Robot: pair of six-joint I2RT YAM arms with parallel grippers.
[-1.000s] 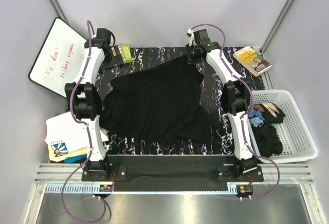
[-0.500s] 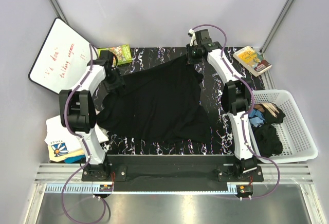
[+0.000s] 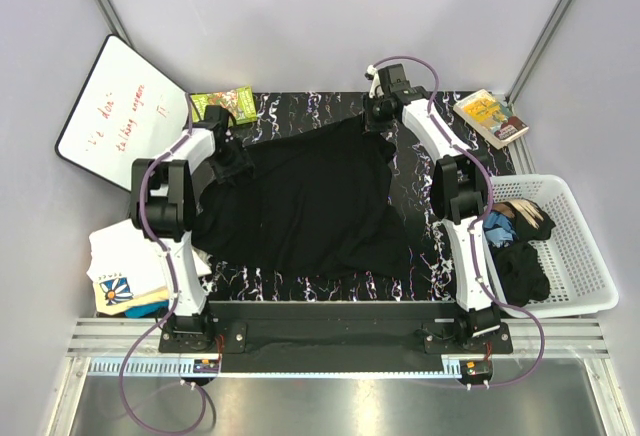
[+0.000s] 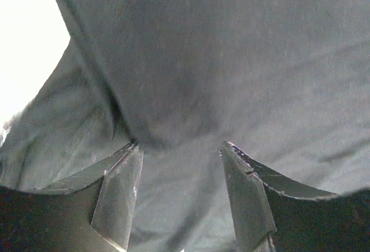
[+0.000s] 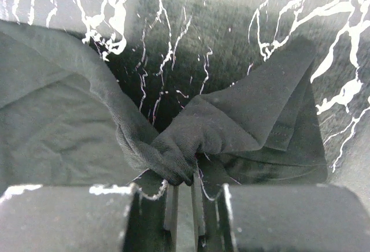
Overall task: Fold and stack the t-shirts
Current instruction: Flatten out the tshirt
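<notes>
A plain black t-shirt (image 3: pixel 310 196) lies spread and rumpled on the black marbled mat (image 3: pixel 420 171). My right gripper (image 3: pixel 378 114) is at its far corner, shut on a bunched fold of the black cloth (image 5: pixel 173 148); in the right wrist view that gripper (image 5: pixel 184 181) pinches it tight. My left gripper (image 3: pixel 232 163) sits over the shirt's left edge. In the left wrist view it (image 4: pixel 180 145) stands open, fingers apart, with black cloth (image 4: pixel 231 61) lying under and between them. A white t-shirt with a blue-and-yellow print (image 3: pixel 122 268) lies left of the mat.
A whiteboard with red writing (image 3: pixel 115 106) leans at the far left. A green booklet (image 3: pixel 225 104) lies at the mat's far edge, a book (image 3: pixel 490 116) at the far right. The white slatted basket (image 3: pixel 580 256) on the right holds black and blue clothes (image 3: pixel 518 256).
My left arm has swung in from the far left corner to the shirt's left edge, and its jaws have narrowed. The right gripper kept its hold and place.
</notes>
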